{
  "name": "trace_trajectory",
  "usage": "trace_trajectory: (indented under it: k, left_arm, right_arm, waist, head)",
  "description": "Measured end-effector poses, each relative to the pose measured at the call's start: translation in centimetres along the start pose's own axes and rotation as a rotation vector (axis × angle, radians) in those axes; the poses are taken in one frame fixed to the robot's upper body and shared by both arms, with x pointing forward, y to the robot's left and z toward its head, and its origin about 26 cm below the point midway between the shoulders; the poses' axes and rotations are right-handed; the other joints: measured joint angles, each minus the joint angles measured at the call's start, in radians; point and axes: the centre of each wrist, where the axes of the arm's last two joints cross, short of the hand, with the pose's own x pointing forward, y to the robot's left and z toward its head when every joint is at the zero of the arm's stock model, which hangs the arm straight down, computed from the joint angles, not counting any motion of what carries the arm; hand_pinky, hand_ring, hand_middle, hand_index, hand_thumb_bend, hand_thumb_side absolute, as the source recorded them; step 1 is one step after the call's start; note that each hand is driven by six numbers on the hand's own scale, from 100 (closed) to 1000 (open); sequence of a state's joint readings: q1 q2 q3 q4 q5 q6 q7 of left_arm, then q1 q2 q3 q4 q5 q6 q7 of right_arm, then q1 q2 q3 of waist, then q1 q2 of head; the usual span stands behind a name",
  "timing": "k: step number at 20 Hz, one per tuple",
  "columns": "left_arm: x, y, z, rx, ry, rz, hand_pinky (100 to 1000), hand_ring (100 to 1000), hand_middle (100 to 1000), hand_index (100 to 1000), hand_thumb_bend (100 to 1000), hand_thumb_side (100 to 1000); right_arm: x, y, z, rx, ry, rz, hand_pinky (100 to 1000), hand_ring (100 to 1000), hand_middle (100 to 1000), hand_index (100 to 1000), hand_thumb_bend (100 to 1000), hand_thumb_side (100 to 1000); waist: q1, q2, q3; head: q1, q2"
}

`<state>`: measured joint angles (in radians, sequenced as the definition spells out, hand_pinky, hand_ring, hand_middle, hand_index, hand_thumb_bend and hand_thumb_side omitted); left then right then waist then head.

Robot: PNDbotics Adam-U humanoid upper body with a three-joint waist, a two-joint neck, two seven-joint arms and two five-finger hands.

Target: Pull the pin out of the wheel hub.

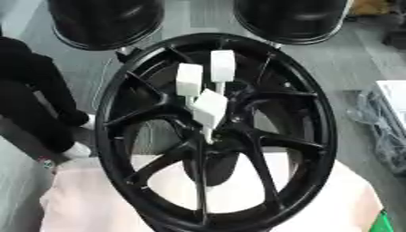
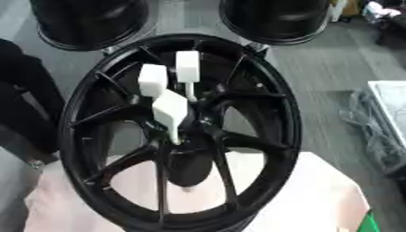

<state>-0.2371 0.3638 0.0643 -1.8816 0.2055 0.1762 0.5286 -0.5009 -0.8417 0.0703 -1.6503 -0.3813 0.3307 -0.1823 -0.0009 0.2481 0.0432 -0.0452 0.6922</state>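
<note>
A black multi-spoke wheel [image 1: 215, 131] stands tilted toward me on a pale cloth-covered surface [image 1: 333, 204]. Three white pins with block-shaped heads stick out of its hub: one at the upper right [image 1: 222, 65], one at the upper left [image 1: 189, 79], and one nearest me [image 1: 211, 108], whose thin shaft runs down into the hub centre [image 1: 208, 140]. Neither of my hands shows in either view.
Two more black wheels [image 1: 107, 22] [image 1: 289, 18] stand on the grey floor behind. A person in black clothing [image 1: 36, 99] is at the left edge. Crumpled clear plastic [image 1: 384, 122] and a white box lie at the right. A green object [image 1: 384, 224] shows at the lower right corner.
</note>
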Motion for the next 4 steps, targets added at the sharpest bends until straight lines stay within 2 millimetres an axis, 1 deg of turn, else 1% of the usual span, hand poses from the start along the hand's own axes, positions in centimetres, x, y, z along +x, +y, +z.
trace_trajectory:
  k: [4]
  left_arm:
    - [0.0,-0.1,0.0,0.001,0.002,0.004,683,721,694,750,285,751]
  right_arm:
    - [-1.0,2.7,-0.1,-0.001,0.010,-0.132,813,694,677,790,305,391]
  waist:
    - [0.008,0.000,-0.001]
  head:
    - [0.001,0.000]
